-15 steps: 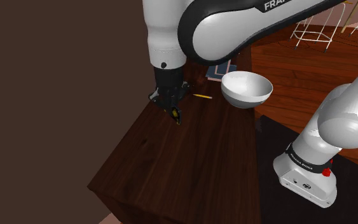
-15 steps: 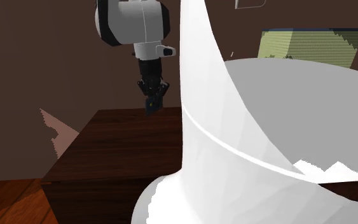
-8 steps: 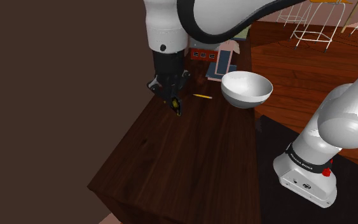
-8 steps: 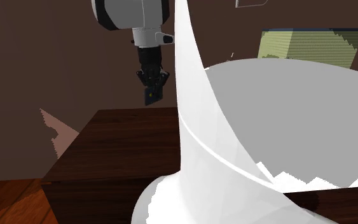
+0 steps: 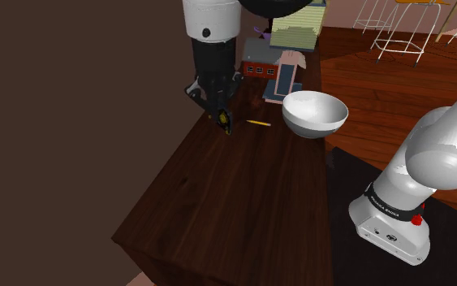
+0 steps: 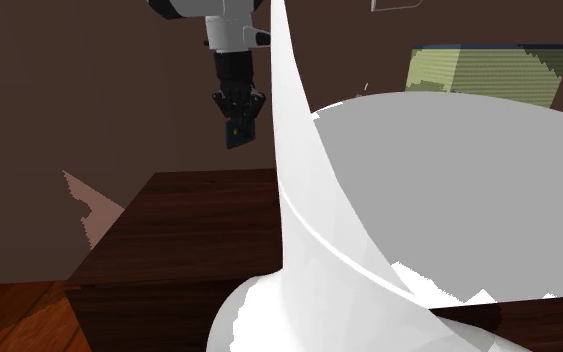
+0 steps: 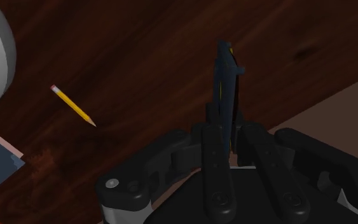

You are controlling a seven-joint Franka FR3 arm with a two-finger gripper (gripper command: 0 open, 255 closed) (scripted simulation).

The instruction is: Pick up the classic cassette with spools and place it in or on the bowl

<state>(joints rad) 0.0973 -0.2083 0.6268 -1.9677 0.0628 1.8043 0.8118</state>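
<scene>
Jaws clamped on thin dark-blue flat cassette (image 7: 224,76), held edge-on above dark wooden bench (image 5: 243,203). Round white bowl (image 5: 315,112) at its 3 o'clock, shoulder view. Likely light, rigid, slick; flat-face grip suits.

Shoulder view: from high beside the stand (image 5: 389,231), looking down over the table (image 5: 243,203) and bowl (image 5: 314,112). Second exterior: low, hard against the robot's arm, facing the gripper (image 6: 237,135) across the table. Wrist: close, down onto the tabletop. Shared throughout: table, gripper.

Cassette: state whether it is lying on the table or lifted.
Lifted: the gripper clasps the cassette edge-on, and it hangs clear above the dark wooden table.
</scene>
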